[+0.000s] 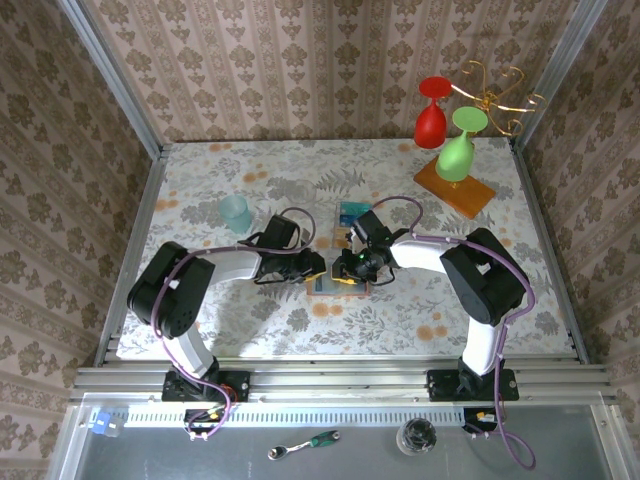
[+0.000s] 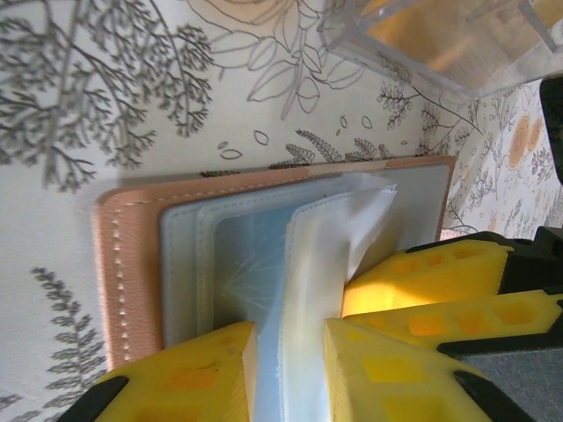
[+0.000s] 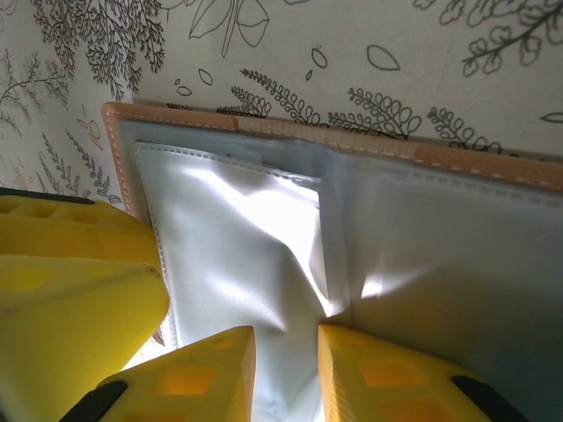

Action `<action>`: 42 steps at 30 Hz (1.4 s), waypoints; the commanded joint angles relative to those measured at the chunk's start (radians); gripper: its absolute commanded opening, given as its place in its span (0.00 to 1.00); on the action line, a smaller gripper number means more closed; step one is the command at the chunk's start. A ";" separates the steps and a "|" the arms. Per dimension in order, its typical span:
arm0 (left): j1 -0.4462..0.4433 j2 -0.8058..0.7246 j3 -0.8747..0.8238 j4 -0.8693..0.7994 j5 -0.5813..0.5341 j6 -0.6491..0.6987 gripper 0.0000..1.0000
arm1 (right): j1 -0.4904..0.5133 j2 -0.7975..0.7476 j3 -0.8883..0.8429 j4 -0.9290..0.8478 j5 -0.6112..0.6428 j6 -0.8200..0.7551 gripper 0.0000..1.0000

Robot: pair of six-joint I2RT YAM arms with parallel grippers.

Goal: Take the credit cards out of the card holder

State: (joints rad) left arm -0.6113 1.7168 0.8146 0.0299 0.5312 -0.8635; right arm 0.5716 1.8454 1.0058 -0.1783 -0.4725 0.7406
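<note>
Hidden or unclear:
- From above, the wrists cover most of the card holder point(image 1: 325, 285). Its tan rim and a grey-blue strip show mid-counter, where the two arms meet.
- Left gripper point(image 2: 288, 332): yellow fingers part open around a translucent pocket panel that stands up from the holder's grey-blue inner face.
- Whether a card sits in the pockets, I cannot tell.
- A clear plastic piece point(image 2: 440, 44) is cut off at the upper right of the left wrist view, with orange-tan showing through it.
- Right gripper point(image 3: 284, 334): part open around a glossy, creased pocket panel near the holder's fold.
- A small blue-teal item point(image 1: 350, 213) lies just beyond the grippers, too small to name.

Surface and room:
- The counter point(image 1: 200, 180) is pale, printed with grey ferns and orange blooms.
- Damask-patterned walls stand on three sides, with metal posts at the corners.

Materials:
- On the left is a translucent pale teal cup point(image 1: 236, 213).
- The holder's rim is tan and leather-like, with a stitched edge.
- At far right, a red goblet point(image 1: 431, 115) and a green goblet point(image 1: 458, 150) hang inverted from a gold wire rack point(image 1: 500, 90) on an orange wooden slab point(image 1: 455, 185).
</note>
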 commanded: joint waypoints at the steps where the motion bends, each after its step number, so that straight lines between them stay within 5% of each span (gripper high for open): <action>1: -0.016 0.021 0.033 0.018 0.020 -0.014 0.26 | -0.004 -0.012 -0.024 -0.003 -0.003 0.014 0.28; 18: -0.039 -0.017 0.077 0.013 0.035 -0.027 0.23 | -0.020 -0.155 -0.017 -0.061 0.038 0.006 0.31; 42: -0.117 0.137 0.196 0.078 0.068 -0.074 0.23 | -0.131 -0.350 -0.123 -0.115 0.068 -0.016 0.32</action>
State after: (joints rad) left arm -0.7197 1.8400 0.9733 0.0814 0.5800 -0.9207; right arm 0.4492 1.5303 0.9020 -0.2638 -0.4225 0.7368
